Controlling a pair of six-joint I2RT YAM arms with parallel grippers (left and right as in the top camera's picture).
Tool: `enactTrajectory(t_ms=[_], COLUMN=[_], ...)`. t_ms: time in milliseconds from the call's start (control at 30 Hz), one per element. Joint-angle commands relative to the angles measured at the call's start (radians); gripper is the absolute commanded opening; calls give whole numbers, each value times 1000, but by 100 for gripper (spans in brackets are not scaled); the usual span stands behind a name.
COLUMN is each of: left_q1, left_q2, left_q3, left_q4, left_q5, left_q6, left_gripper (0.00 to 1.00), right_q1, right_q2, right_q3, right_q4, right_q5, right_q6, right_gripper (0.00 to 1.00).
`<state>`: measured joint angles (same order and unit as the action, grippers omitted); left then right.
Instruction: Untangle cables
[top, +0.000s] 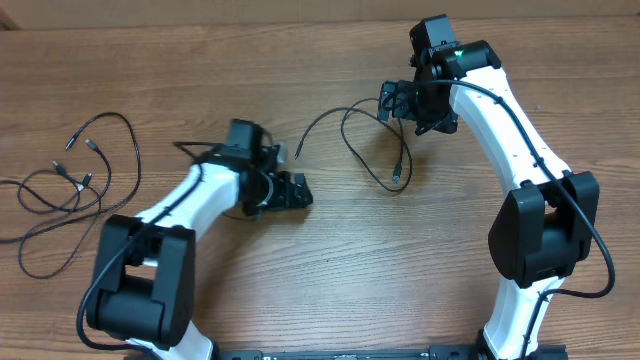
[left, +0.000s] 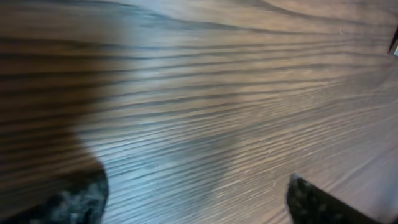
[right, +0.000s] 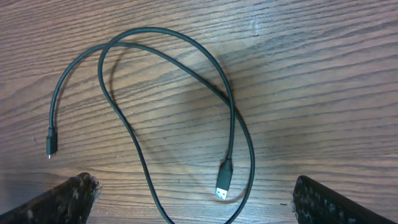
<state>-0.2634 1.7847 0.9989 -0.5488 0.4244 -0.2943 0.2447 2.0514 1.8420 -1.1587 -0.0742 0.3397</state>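
The cables fall into two groups on my screen. One loose cable (right: 152, 30) lies alone right of centre on the table (top: 340, 290), crossing itself twice in an open loop, its larger plug (right: 224, 180) inside the loop. The tangle (top: 70, 182) of the other cords sits well apart at the left edge, several strands looped through one another. I judge that one cord is freed and the knot is not yet sorted; the step in hand looks like the gap between setting that cord down and going for the next.

The right gripper (top: 397, 102) hovers above the loose cable, looking straight down on it; its fingers (right: 68, 199) stand wide apart and grip nothing. The left gripper (top: 295, 192) sits low over bare wood near the table's middle, jaws parted too, nothing between them; its wrist view is blurred, so I can read no more there. The left arm stretches from its base toward centre; the right arm reaches forward, elbow bent, wrist turned inward.

Next I would send the left gripper to the tangle, since it lies on that side. The move calls for pinching a single strand near a free plug tip, away from the crossings, then drawing it slowly outward.
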Motion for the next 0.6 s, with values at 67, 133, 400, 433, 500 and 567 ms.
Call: enactTrajectory(t_ms=[67,133,400,433,500,567], left_q1=[-75,-80,-79,-79,-79,-79], left_q2=[9,9,9,9,9,9], left_q3=[-35,-35,-35,-35,-35,-35], left_q4=[27,28,-11,-19,-29,-34], left_q5=[-95,-103,-248,-265,-294,-302], left_q6=[-28,-31,-209,-230,-258,-264], left_gripper=[76,64,71,72,73,73], right_q1=[2,2,-4,-7,-19,-33], right_q2=[-9,-9,3,6,24,46], right_q3=[5,5,3,3,3,3], right_q4=[19,29,16,16,18,19], right_q5=[-7,-7,-20,-26,-35,-33], right_q6=[1,1,1,1,1,1], right_gripper=[100,100,100,100,100,100])
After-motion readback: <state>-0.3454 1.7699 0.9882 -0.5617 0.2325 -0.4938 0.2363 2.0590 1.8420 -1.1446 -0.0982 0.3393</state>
